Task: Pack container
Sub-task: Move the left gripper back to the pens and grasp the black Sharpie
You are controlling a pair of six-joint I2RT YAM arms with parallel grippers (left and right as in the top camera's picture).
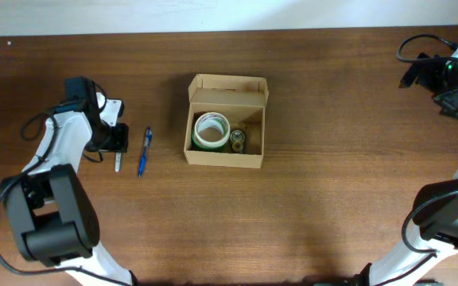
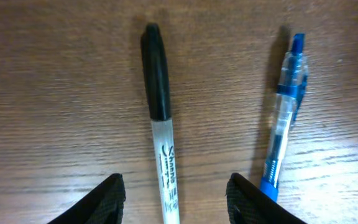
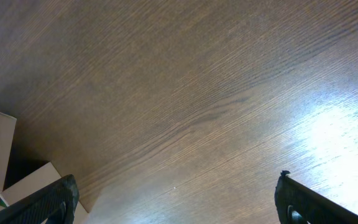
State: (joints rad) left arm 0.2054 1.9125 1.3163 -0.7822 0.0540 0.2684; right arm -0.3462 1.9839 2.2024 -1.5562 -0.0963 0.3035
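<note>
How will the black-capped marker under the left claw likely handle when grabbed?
The marker looks like rigid plastic, so it should stay straight. Its round barrel, lying flat on the table, may roll if the left claw nudges it off-centre. The smooth barrel could slip.

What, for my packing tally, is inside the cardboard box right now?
Inside the container lie a green-and-white tape roll and, beside it, a small dark round item too small to identify. Anything beneath the roll is covered.

Blue pen (image 2: 284, 118) crowds marker (image 2: 160, 124); container (image 1: 223, 159) stands well apart
</note>
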